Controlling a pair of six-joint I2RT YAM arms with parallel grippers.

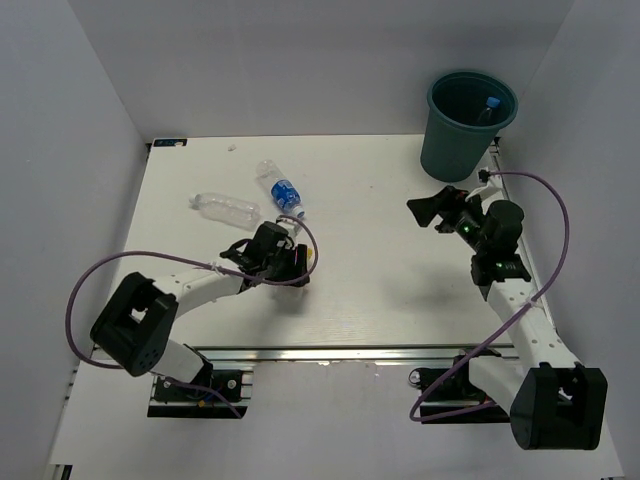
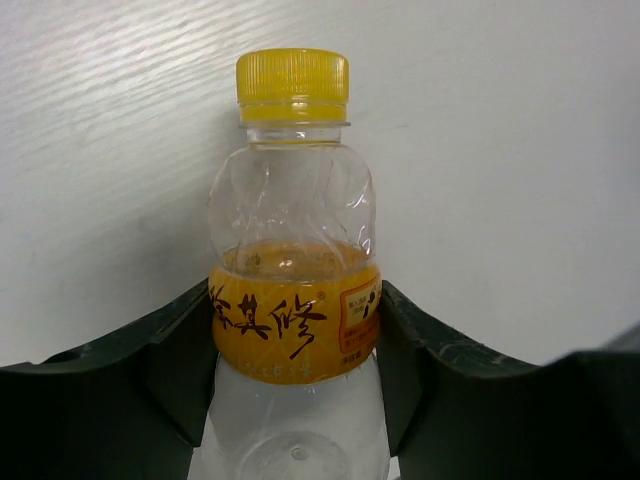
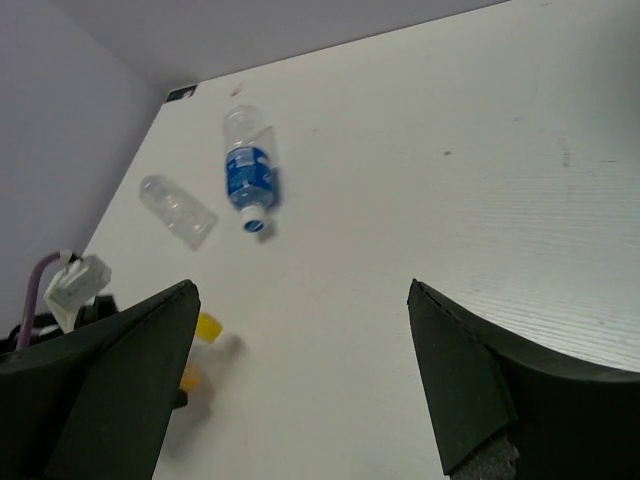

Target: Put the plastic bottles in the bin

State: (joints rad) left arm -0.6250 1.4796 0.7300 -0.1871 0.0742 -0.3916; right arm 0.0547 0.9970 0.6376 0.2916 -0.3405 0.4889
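An orange-labelled bottle (image 2: 292,200) with a yellow cap lies on the white table, and my left gripper (image 2: 295,330) is shut on it, both fingers pressed against the label. From above, the left gripper (image 1: 290,262) covers most of that bottle. A blue-labelled clear bottle (image 1: 280,188) and a plain clear bottle (image 1: 225,207) lie on their sides behind it, apart from the gripper. The teal bin (image 1: 440,150) stands at the far right corner with a blue-capped bottle (image 1: 492,104) inside. My right gripper (image 1: 432,212) hovers open and empty in front of the bin.
White walls enclose the table on the left, back and right. In the right wrist view the open right gripper (image 3: 300,290) looks across bare table toward the blue-labelled bottle (image 3: 248,170) and the plain bottle (image 3: 178,210). Purple cables loop beside both arms.
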